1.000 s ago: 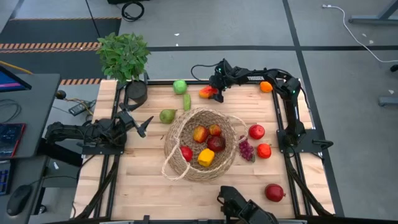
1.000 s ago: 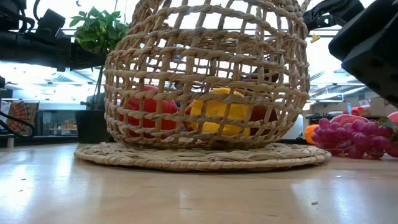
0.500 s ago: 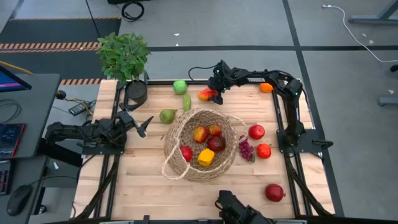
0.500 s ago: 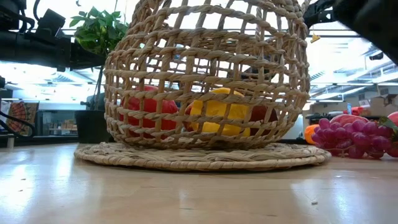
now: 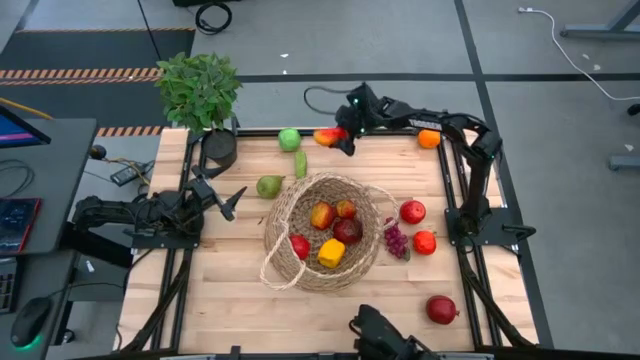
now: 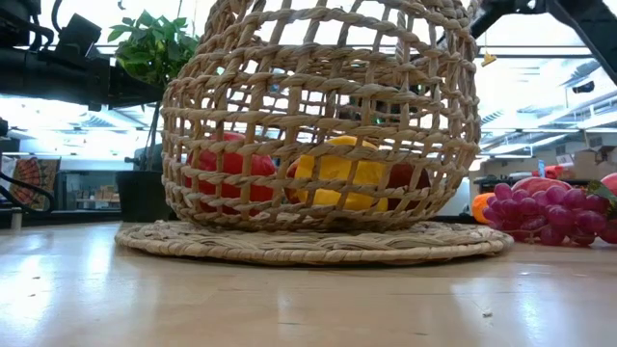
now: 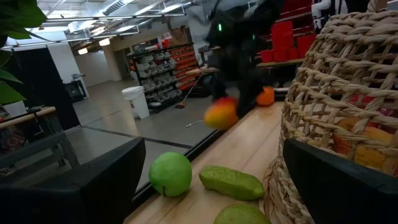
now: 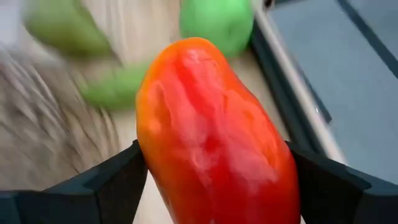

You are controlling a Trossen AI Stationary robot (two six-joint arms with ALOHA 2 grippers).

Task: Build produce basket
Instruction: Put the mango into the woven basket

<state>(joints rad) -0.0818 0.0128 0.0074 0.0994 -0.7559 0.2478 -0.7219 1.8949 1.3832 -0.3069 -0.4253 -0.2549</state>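
The wicker basket (image 5: 322, 232) stands mid-table with several red, orange and yellow pieces inside; it also shows in the low view (image 6: 318, 125). My right gripper (image 5: 338, 137) is at the table's far edge, shut on a red-orange oblong fruit (image 5: 326, 136), above the table. A green apple (image 5: 289, 139), a green oblong piece (image 5: 300, 163) and a green pear (image 5: 268, 186) lie on the table near it. My left gripper (image 5: 230, 201) is open and empty at the table's left, level with the basket. My right gripper pinches the red-orange fruit between its two fingers (image 8: 115, 183), one on each long side (image 8: 152, 143), lying across it. The fingers come from above, slanting down, as the left wrist view shows. The fruit (image 7: 220, 113) hangs lifted clear of the table.
An orange (image 5: 428, 139) lies at the far right. Two red fruits (image 5: 412, 211) (image 5: 424, 242) and purple grapes (image 5: 396, 240) lie right of the basket, and a dark red fruit (image 5: 441, 309) lies near the front right. A potted plant (image 5: 200, 90) stands at the far left corner.
My right gripper has gone up and a little toward the table's far left, taking the red-orange fruit with it. The fruit now hangs clear of the table near the far edge. The left arm has kept still.
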